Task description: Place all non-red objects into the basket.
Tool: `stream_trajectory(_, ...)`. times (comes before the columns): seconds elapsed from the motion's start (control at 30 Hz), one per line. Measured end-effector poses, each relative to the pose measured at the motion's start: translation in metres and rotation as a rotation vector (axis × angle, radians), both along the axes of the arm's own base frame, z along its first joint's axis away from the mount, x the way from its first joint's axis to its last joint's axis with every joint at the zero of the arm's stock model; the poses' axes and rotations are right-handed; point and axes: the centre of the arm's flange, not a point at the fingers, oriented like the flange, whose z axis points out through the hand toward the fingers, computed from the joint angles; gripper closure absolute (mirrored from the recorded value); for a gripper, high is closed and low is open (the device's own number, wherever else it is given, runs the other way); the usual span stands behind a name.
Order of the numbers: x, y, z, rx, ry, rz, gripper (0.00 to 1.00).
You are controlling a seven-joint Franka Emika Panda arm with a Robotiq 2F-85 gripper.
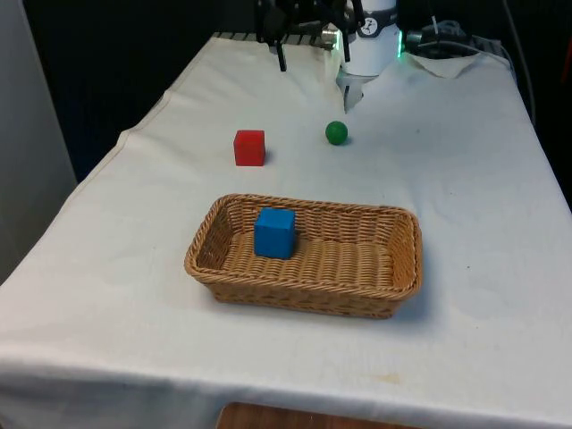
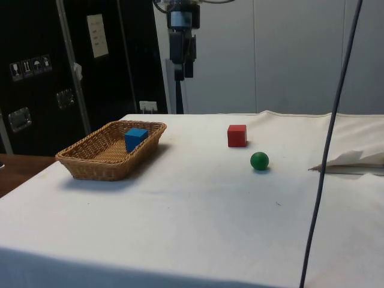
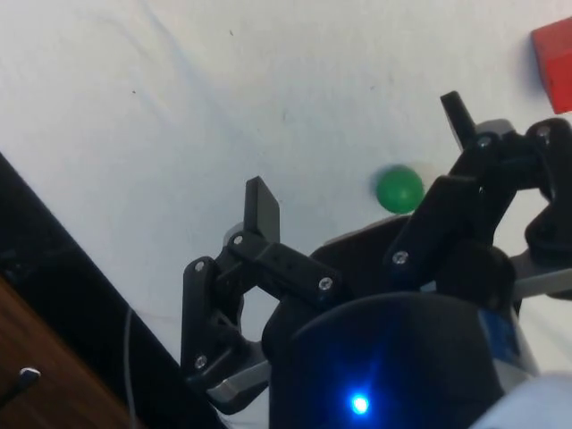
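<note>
A wicker basket stands mid-table with a blue cube inside, near its end on the front view's left. Beyond the basket, a red cube and a green ball rest on the cloth, a short way apart. My gripper hangs high above the table, well above the ball and cube. Its fingers are open with nothing between them.
A crumpled white sheet lies by the robot's base, past the green ball. A dark cable crosses the side view in the foreground. Bare cloth lies around the basket on all sides.
</note>
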Motion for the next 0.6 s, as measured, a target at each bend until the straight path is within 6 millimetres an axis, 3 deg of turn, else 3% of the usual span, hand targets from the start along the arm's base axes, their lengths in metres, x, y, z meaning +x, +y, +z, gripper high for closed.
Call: stream_trajectory(0.6,-0.034,0.001,-0.004,-0.087,0.045,0.045,0.00)
